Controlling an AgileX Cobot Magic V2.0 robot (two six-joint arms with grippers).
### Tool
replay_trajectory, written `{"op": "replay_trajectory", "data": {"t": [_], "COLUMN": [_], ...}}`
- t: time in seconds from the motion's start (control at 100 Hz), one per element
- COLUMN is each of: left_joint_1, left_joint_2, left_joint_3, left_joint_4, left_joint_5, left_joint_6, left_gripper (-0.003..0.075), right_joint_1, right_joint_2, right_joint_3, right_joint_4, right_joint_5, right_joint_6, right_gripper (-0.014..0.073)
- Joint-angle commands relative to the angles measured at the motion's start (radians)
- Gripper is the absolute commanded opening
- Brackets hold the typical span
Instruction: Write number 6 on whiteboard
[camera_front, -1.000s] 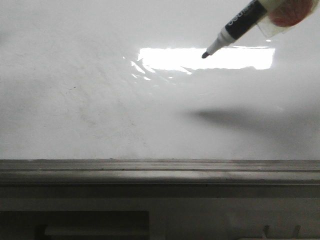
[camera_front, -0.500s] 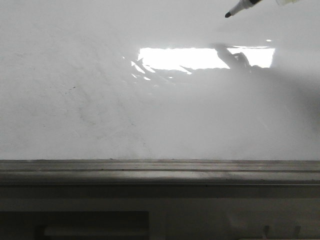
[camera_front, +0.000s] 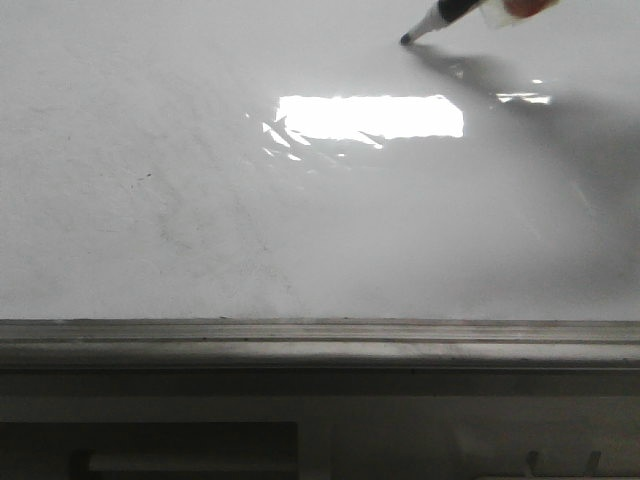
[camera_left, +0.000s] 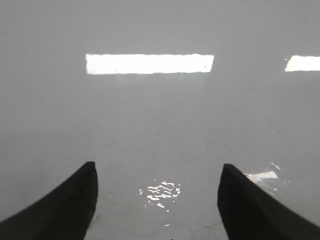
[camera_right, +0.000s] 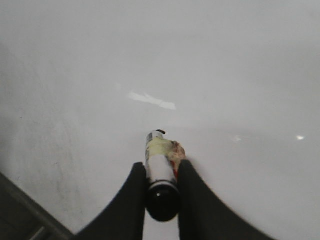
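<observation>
The glossy whiteboard (camera_front: 200, 220) fills the front view, with faint grey smudges and a grey metal ledge (camera_front: 320, 340) along its near edge. No drawn number 6 shows on it. A black marker (camera_front: 440, 18) enters from the top right, its dark tip at or just above the board, its shadow beside it. In the right wrist view my right gripper (camera_right: 161, 170) is shut on the marker (camera_right: 160, 170), seen end-on with tape wrapped on its barrel. In the left wrist view my left gripper (camera_left: 157, 172) is open and empty above the board (camera_left: 160, 125).
A bright rectangular light glare (camera_front: 370, 116) lies on the board below the marker tip. Under the ledge is a dark cabinet front (camera_front: 150, 450). The left gripper does not show in the front view.
The marker rose toward the top right edge of the front view, then came back down and left; its tip now sits higher on the board than a second ago. Its shadow moved with it.
</observation>
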Motion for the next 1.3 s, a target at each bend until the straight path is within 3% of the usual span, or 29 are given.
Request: {"op": "replay_trajectory", "data": {"t": [0.0,0.18,0.31,0.54,0.77,0.93,1.07,1.18,1.29], "left_joint_1": [0.004,0.004,0.004,0.004,0.004,0.004,0.001,-0.059,-0.158], "left_joint_2": [0.008,0.008,0.008,0.008,0.008,0.008,0.008,0.019,0.049], "left_joint_3": [-0.029,-0.029,-0.029,-0.029,-0.029,-0.029,-0.032,-0.033,-0.048], "left_joint_4": [-0.025,-0.025,-0.027,-0.032,-0.035,-0.035,-0.035,-0.035,-0.029], "left_joint_5": [-0.04,-0.04,-0.04,-0.022,-0.007,0.013,0.14,0.184,0.222], "left_joint_6": [-0.006,-0.006,-0.006,-0.006,-0.006,-0.006,0.016,0.048,0.12], "left_gripper": [0.0459,0.0459,0.0459,0.0459,0.0459,0.0459,0.0459,0.0459,0.0458], "right_joint_1": [0.0,-0.001,-0.003,-0.003,-0.001,-0.001,-0.003,-0.003,-0.003], "right_joint_2": [0.031,0.024,-0.005,-0.055,0.055,0.078,0.02,0.017,0.019], "right_joint_3": [-0.025,-0.025,-0.025,-0.025,-0.025,-0.048,-0.079,-0.106,-0.12], "right_joint_4": [0.001,-0.169,-0.344,-0.24,0.171,0.13,0.021,-0.077,-0.088], "right_joint_5": [0.049,0.187,0.167,0.017,0.099,0.256,0.3,0.368,0.377], "right_joint_6": [-0.025,0.019,0.142,0.129,-0.155,-0.156,-0.081,-0.019,-0.017], "right_gripper": [-0.0045,-0.0043,-0.0044,-0.0045,-0.0045,-0.0045,-0.0045,-0.0045,-0.0044]}}
